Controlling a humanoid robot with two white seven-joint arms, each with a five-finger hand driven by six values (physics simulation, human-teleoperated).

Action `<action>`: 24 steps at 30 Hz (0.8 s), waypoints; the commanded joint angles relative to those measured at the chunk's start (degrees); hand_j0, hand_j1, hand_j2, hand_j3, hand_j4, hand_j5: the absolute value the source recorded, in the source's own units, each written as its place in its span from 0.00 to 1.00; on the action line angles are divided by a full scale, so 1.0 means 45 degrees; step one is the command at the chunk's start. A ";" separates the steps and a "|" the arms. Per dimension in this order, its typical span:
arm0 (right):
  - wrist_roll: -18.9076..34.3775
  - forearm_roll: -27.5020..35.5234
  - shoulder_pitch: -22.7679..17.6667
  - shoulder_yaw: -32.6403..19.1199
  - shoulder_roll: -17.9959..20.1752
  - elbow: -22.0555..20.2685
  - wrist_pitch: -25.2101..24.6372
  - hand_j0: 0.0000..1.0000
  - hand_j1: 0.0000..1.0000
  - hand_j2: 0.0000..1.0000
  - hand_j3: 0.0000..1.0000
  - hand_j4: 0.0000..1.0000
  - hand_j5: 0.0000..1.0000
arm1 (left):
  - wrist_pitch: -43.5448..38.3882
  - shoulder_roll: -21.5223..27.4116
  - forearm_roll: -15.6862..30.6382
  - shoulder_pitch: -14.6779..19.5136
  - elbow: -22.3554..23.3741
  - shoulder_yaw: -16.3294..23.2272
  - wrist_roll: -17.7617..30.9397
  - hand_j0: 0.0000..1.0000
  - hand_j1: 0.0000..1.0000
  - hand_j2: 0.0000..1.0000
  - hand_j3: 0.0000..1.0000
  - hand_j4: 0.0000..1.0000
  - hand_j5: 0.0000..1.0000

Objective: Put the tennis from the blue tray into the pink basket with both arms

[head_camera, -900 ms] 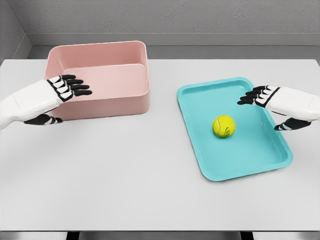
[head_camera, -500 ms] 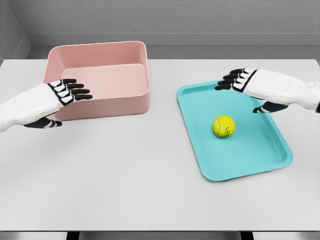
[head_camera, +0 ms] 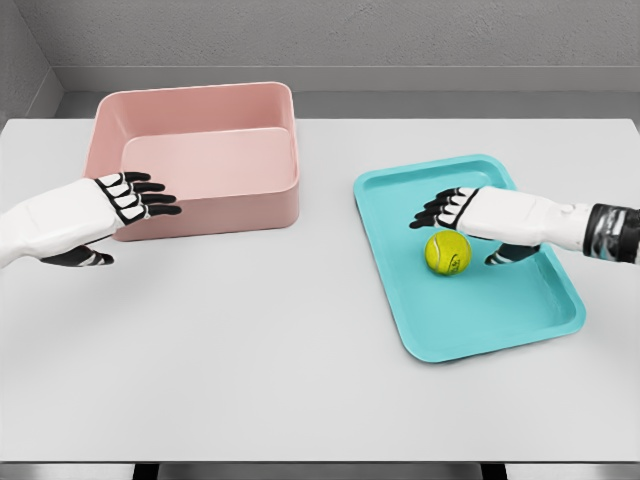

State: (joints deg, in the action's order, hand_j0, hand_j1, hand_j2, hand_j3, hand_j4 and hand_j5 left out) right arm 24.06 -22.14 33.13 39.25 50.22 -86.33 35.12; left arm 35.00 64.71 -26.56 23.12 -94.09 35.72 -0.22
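Note:
A yellow tennis ball point(head_camera: 448, 253) lies in the blue tray point(head_camera: 470, 310) on the right of the table. My right hand point(head_camera: 462, 222) hovers just behind and over the ball, fingers spread and open, thumb point(head_camera: 505, 256) down at the ball's right side; I cannot tell if it touches. The pink basket point(head_camera: 200, 160) stands at the back left with nothing in it. My left hand point(head_camera: 125, 205) floats open in front of the basket's near left wall, fingers pointing right.
The grey table top point(head_camera: 250, 340) stretches wide between basket and tray. A grey wall runs behind the table's far edge.
My right hand has swept left and down from above the tray's far right side to sit close over the ball. The left hand drifted slightly down and left.

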 commanded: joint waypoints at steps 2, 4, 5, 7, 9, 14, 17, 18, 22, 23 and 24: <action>0.0201 -0.0001 -0.0019 0.0009 -0.0320 0.0121 -0.0026 1.00 1.00 1.00 1.00 1.00 1.00 | 0.0000 0.0035 0.0101 0.0000 0.0029 -0.0009 0.0009 1.00 1.00 1.00 1.00 1.00 1.00; 0.0201 -0.0040 -0.0020 0.0009 -0.0300 0.0141 -0.0026 1.00 1.00 1.00 1.00 1.00 1.00 | 0.0000 0.0035 0.0101 0.0000 0.0088 0.0010 -0.0010 1.00 1.00 1.00 1.00 1.00 1.00; 0.0220 -0.0079 -0.0020 0.0009 -0.0359 0.0316 -0.0026 1.00 1.00 1.00 1.00 1.00 1.00 | 0.0000 0.0035 0.0101 0.0019 0.0088 0.0030 -0.0010 1.00 1.00 1.00 1.00 1.00 1.00; 0.0279 -0.0196 0.0000 0.0009 -0.0456 0.0688 -0.0026 1.00 1.00 1.00 1.00 1.00 1.00 | 0.0000 0.0015 0.0121 0.0019 0.0088 0.0069 -0.0010 1.00 1.00 1.00 1.00 1.00 1.00; 0.0299 -0.0275 0.0020 0.0009 -0.0691 0.0941 -0.0026 1.00 1.00 1.00 1.00 1.00 1.00 | 0.0000 0.0015 0.0141 -0.0097 0.0088 0.0050 -0.0030 1.00 1.00 1.00 1.00 1.00 1.00; 0.0318 -0.0685 0.0039 0.0009 -0.0925 0.1137 -0.0026 1.00 1.00 1.00 1.00 1.00 1.00 | 0.0000 0.0034 0.0160 -0.0254 0.0088 -0.0009 -0.0049 1.00 1.00 1.00 1.00 1.00 1.00; 0.0299 -0.0685 0.0059 -0.0030 -0.0886 0.1117 -0.0026 1.00 1.00 1.00 1.00 1.00 1.00 | 0.0000 0.0035 0.0160 -0.0254 0.0088 -0.0009 -0.0049 1.00 1.00 1.00 1.00 1.00 1.00; 0.0279 -0.0704 0.0059 -0.0050 -0.0886 0.1098 -0.0026 1.00 1.00 1.00 1.00 1.00 1.00 | 0.0000 0.0035 0.0199 -0.0254 0.0088 -0.0009 -0.0049 1.00 1.00 1.00 1.00 1.00 1.00; 0.0260 -0.0685 0.0039 -0.0050 -0.0886 0.1039 -0.0026 1.00 1.00 1.00 1.00 1.00 1.00 | 0.0000 0.0035 0.0277 -0.0254 0.0088 -0.0009 -0.0049 1.00 1.00 1.00 1.00 1.00 1.00; 0.0259 -0.0704 0.0059 -0.0050 -0.0906 0.1059 -0.0026 1.00 1.00 1.00 1.00 1.00 1.00 | 0.0000 0.0035 0.0277 -0.0254 0.0088 -0.0009 -0.0049 1.00 1.00 1.00 1.00 1.00 1.00; 0.0260 -0.0704 0.0039 -0.0050 -0.0906 0.1059 -0.0026 1.00 1.00 1.00 1.00 1.00 1.00 | 0.0000 0.0035 0.0277 -0.0254 0.0088 -0.0009 -0.0069 1.00 1.00 1.00 1.00 1.00 1.00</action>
State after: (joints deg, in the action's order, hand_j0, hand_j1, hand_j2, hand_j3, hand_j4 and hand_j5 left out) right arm 25.31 -25.60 33.40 39.07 46.13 -81.51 35.12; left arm 35.00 64.78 -25.71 21.97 -93.69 35.72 -0.43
